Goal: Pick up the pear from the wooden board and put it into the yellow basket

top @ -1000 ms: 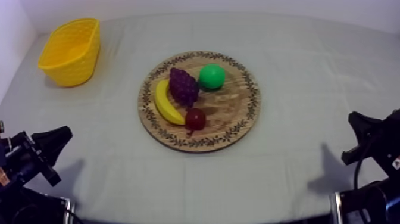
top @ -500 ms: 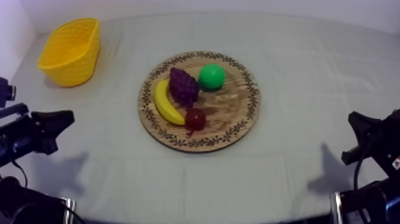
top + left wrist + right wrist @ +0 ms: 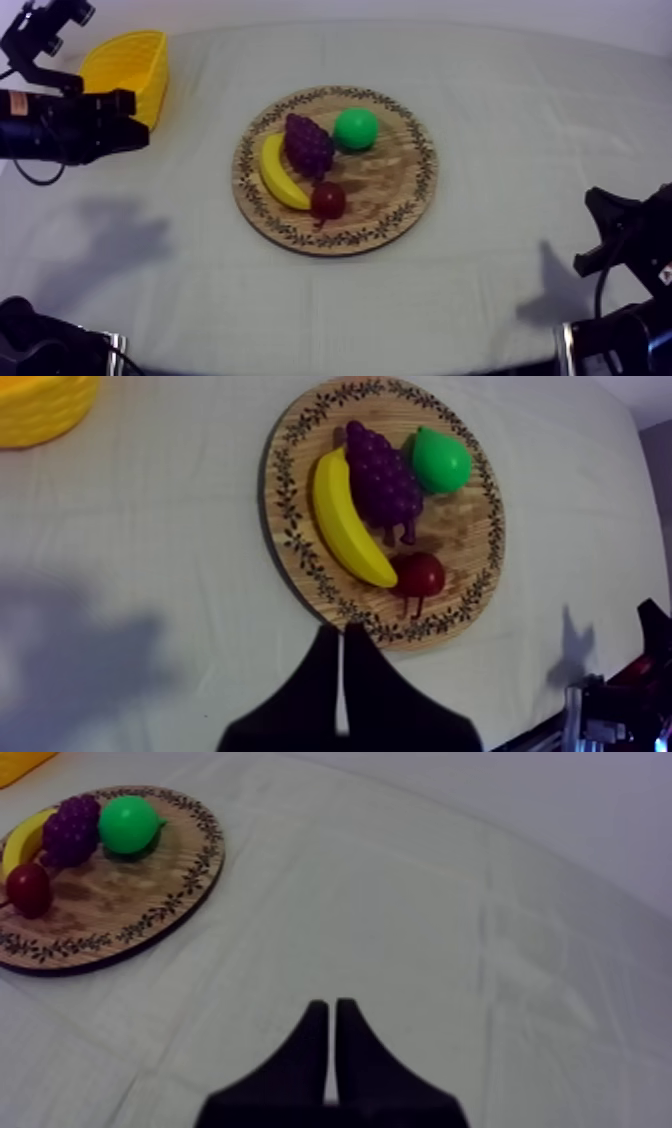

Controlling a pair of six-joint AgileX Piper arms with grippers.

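Your left fingers [image 3: 318, 684] and right fingers [image 3: 314, 1040] are pressed together, holding nothing. The pear [image 3: 355, 128] sits on the wooden board [image 3: 392, 190], far from the yellow basket [image 3: 140, 60].

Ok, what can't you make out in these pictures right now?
Top view: the left arm covers part of the yellow basket.
Left wrist view: the picture's edge cuts off most of the basket.
Right wrist view: the grapes hide part of the banana.
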